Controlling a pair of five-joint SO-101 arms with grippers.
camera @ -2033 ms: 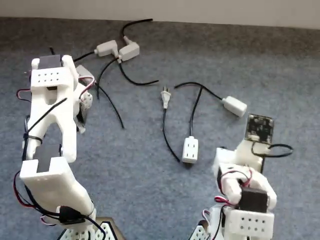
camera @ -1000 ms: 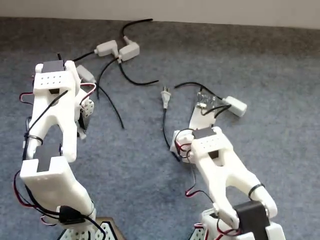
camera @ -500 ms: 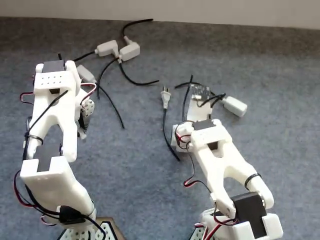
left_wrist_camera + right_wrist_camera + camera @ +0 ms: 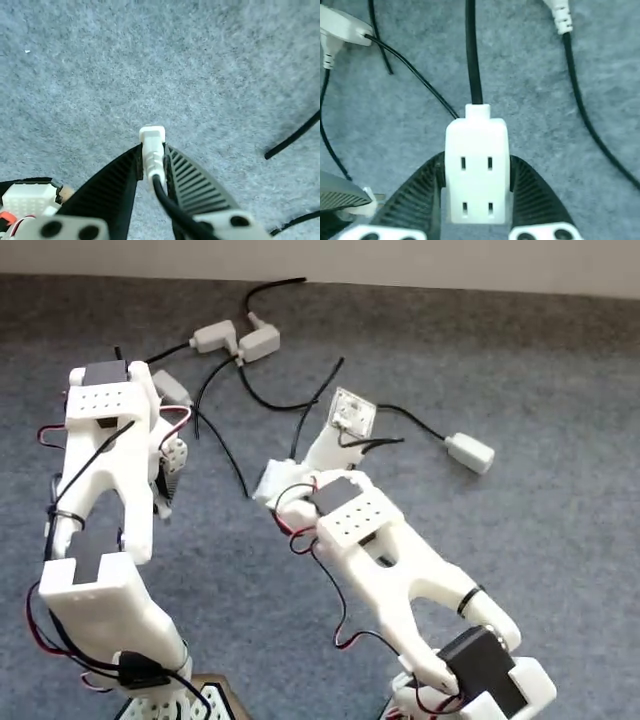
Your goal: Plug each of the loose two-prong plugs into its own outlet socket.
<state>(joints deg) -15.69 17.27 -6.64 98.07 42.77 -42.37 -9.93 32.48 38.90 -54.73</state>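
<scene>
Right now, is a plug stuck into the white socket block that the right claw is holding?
No, the white socket block between the fingers of the right gripper has all four slots open and empty.

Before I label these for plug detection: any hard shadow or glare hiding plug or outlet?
High view: even light, soft shadows on the carpet. Left wrist view: plug between the fingers evenly lit. Right wrist view: no glare on the outlet block, slots plain.
</scene>
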